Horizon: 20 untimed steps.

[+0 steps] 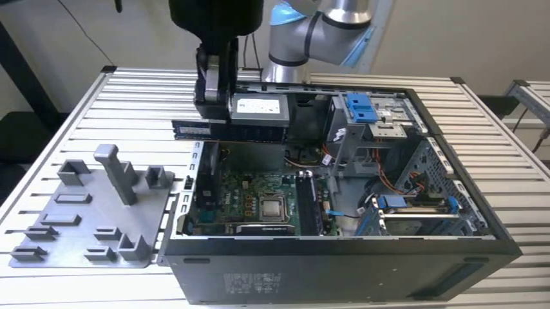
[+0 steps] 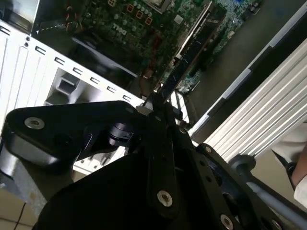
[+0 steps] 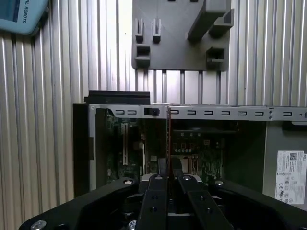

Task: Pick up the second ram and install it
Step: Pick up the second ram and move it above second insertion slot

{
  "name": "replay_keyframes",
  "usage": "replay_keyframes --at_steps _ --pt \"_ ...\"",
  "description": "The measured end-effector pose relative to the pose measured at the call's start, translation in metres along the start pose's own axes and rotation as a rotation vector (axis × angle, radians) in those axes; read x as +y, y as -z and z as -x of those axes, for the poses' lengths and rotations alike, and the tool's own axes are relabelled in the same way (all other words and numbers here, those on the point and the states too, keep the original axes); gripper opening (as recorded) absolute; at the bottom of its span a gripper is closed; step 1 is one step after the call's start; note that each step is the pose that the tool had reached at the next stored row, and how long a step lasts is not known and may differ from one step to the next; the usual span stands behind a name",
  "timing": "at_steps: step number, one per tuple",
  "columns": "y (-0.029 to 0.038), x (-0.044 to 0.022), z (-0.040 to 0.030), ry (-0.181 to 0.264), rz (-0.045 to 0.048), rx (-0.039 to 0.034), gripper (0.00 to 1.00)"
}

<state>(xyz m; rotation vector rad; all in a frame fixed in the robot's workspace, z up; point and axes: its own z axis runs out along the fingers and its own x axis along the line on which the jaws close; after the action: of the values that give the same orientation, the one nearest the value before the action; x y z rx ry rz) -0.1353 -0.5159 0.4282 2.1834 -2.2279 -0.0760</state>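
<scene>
My black gripper (image 1: pixel 212 120) hangs over the back left corner of the open computer case (image 1: pixel 344 270) and is shut on the second ram (image 1: pixel 249 132). The second ram is a long dark-blue stick held level, above the case's rim and above the green motherboard (image 1: pixel 257 199). In both wrist views the stick appears edge-on as a thin dark strip (image 2: pixel 189 52) (image 3: pixel 168 139) running out from between the closed fingers (image 2: pixel 165 143). The gripper (image 3: pixel 168 168) sits directly above the board, and the stick is clear of it.
On the slatted table, a grey fixture plate (image 1: pixel 94 219) with upright holders lies at the exterior view's left of the case. Inside the case are a power supply (image 1: pixel 262 112), blue drive brackets (image 1: pixel 361 106) and cables. A person's sleeve (image 2: pixel 300 167) is near the table.
</scene>
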Motion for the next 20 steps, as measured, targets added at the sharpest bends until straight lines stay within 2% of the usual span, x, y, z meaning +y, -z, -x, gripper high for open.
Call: replay_keyframes --at_steps 13,20 --pt "0.0004 -0.0386 0.0007 0.007 -0.0015 0.0002 0.14" --pt "-0.0024 -0.0548 0.0010 0.013 -0.0180 0.0022 0.14"
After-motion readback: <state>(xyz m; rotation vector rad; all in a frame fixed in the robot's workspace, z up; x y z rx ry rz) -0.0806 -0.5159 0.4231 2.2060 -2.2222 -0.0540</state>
